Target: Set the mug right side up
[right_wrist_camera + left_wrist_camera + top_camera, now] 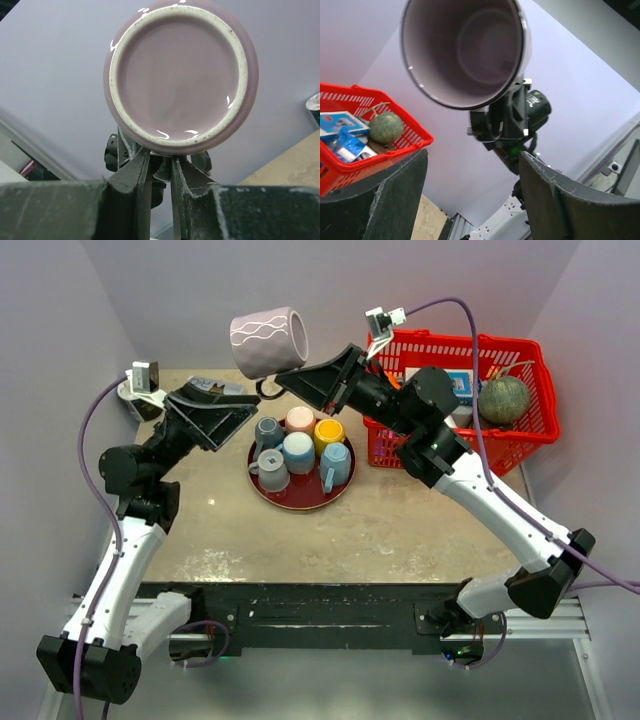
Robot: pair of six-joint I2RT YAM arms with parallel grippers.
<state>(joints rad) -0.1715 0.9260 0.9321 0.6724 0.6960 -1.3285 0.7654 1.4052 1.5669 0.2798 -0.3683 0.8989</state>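
Right gripper (161, 157) is clamping the mug (268, 340) by its handle, sideways mid-air, mouth pointing 9 o'clock at the open, empty left gripper (240, 405), which will probably close on the mug next.

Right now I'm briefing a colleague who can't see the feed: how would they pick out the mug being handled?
Left of the red plastic basket sits a round dark-red tray of mugs. Above that tray, the right gripper holds a pale lilac ceramic mug. It alone is airborne, tipped sideways, with white wavy lines.
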